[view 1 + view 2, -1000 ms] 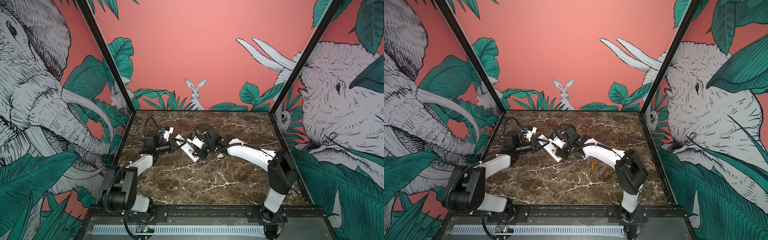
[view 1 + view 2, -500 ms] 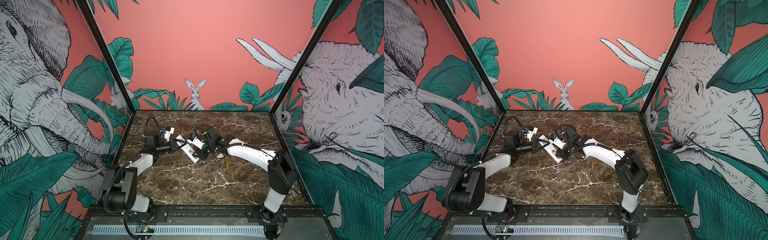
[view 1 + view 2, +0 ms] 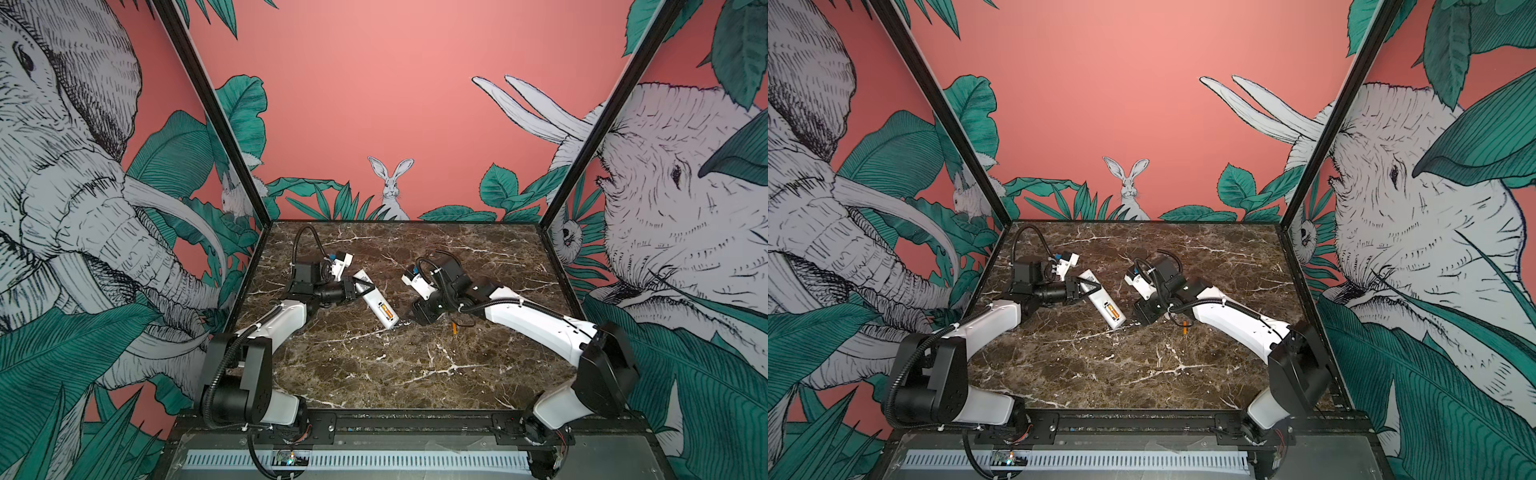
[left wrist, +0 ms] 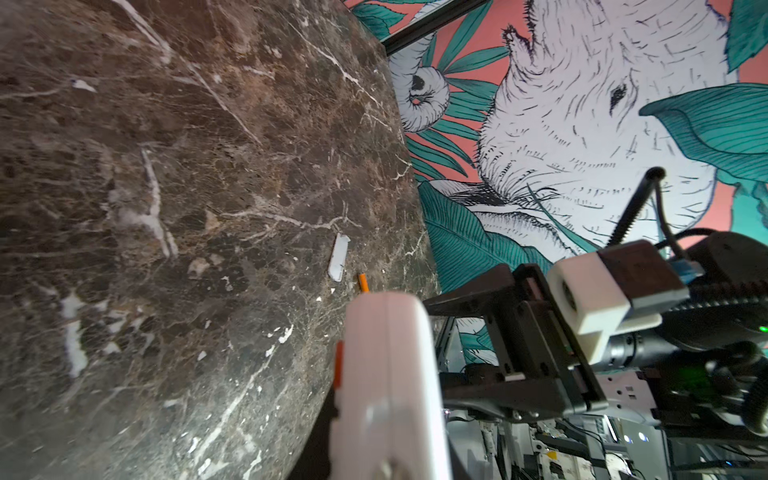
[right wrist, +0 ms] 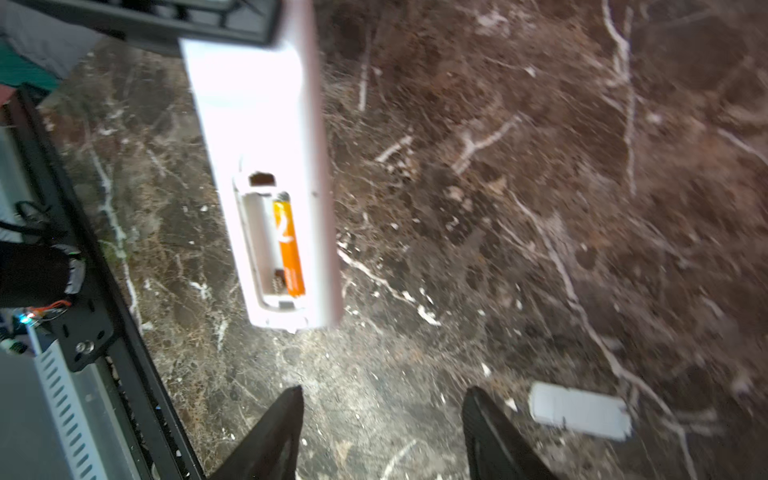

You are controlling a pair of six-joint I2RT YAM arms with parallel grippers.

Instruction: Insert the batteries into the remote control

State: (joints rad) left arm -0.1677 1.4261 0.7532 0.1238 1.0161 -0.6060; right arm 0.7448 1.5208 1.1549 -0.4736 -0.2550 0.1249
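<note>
battery point(image 5: 288, 245) print blurred, only a large 2 legible

The remote control point(image 3: 376, 305) slants across the worktop point(image 3: 374, 374) left of centre, its far end in the left gripper point(image 3: 360, 286) toward the rear left corner. One battery point(image 5: 288, 245) sits in the compartment at its near end. Just right of that end stands the right gripper point(image 5: 383, 390). Further right, the second battery point(image 3: 455, 328) lies on the worktop, just beside the cover point(image 4: 338, 262).
</note>
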